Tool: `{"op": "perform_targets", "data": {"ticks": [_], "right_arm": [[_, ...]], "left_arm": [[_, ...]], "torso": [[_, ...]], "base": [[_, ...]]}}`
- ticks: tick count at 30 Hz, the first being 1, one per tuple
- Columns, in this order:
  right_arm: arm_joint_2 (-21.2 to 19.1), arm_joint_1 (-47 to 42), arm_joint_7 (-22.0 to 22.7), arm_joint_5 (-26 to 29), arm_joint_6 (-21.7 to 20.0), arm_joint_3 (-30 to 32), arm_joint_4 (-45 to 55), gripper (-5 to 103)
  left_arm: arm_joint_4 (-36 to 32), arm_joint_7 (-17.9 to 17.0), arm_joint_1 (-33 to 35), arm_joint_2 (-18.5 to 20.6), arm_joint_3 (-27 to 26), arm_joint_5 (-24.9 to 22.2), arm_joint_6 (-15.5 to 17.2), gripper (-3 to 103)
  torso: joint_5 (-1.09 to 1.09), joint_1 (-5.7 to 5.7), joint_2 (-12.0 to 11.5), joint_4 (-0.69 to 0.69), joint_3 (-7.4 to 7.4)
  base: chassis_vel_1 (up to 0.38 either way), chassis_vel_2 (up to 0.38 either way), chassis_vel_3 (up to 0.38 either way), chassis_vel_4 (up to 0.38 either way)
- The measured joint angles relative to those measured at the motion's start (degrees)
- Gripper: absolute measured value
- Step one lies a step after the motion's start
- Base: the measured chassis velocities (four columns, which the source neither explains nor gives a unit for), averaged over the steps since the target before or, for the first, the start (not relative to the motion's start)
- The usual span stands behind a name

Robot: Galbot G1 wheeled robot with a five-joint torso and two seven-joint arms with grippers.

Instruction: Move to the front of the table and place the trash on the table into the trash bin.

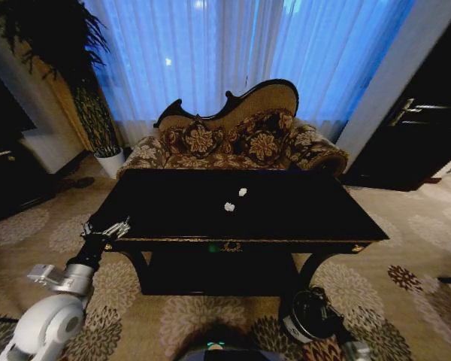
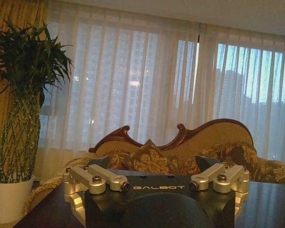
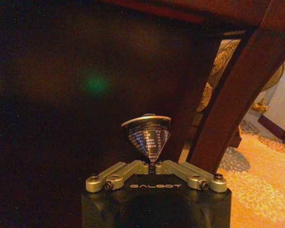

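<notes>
We face the glossy black rectangular table (image 1: 286, 214) with gold-trimmed edge; two crumpled white paper scraps (image 1: 235, 200) lie mid-frame on its otherwise bare top. Our left gripper (image 1: 114, 229), marked "GALBOT", spreads wide at the table's left corner. Our right gripper (image 3: 153, 167) pinches a crushed, printed metal can (image 3: 148, 134) beneath the tabletop.
</notes>
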Motion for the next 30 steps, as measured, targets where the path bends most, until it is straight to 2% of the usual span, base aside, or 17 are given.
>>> {"op": "perform_targets", "data": {"ticks": [17, 22, 25, 27, 28, 29, 30], "right_arm": [[0.0, 9.4, 0.2, -0.7, 0.4, -0.4, -14.0, 1], [-2.0, 11.4, 0.1, -0.7, 0.8, 0.7, -17.3, -2], [-2.5, 11.3, 0.1, -0.5, 0.8, 1.0, -17.2, 12], [-2.6, 11.2, 0.1, -0.5, 0.8, 1.1, -17.2, 12], [-2.7, 11.0, 0.1, -0.5, 0.8, 1.3, -17.3, 22], [-2.8, 10.8, 0.1, -0.6, 0.9, 1.4, -17.4, 22], [-2.9, 10.6, 0.0, -0.6, 1.0, 1.5, -17.5, 28]], "left_arm": [[-0.6, -0.5, 0.1, -0.7, 0.4, 0.4, 0.3, 100], [-0.3, -0.4, 0.3, -0.7, 0.1, 0.3, 0.3, 100], [-0.1, -0.4, -0.4, -0.6, 0.6, 0.3, 0.3, 100], [-0.1, -0.4, -0.5, -0.6, 0.7, 0.3, 0.3, 100], [0.0, -0.4, -0.7, -0.6, 0.8, 0.2, 0.3, 100], [0.1, -0.4, -0.7, -0.6, 0.8, 0.2, 0.3, 100], [0.2, -0.4, -0.7, -0.6, 0.8, 0.1, 0.3, 100]], "torso": [[0.01, 0.00, 0.0, 0.00, 0.00], [-0.02, 0.00, 0.0, 0.00, 0.00], [-0.01, 0.00, 0.0, 0.00, 0.00], [-0.01, 0.00, 0.0, 0.00, 0.00], [0.00, 0.00, 0.0, 0.00, 0.00], [0.00, 0.00, 0.0, 0.00, 0.00], [-0.01, 0.00, 0.0, -0.01, 0.00]], "base": [[0.000, 0.000, 0.000, 0.000], [0.000, 0.000, 0.000, 0.000], [0.000, 0.000, 0.000, 0.000], [0.000, 0.000, 0.000, 0.000], [0.000, 0.000, 0.000, 0.000], [0.000, 0.000, 0.000, 0.000], [0.000, 0.000, 0.000, 0.000]]}}
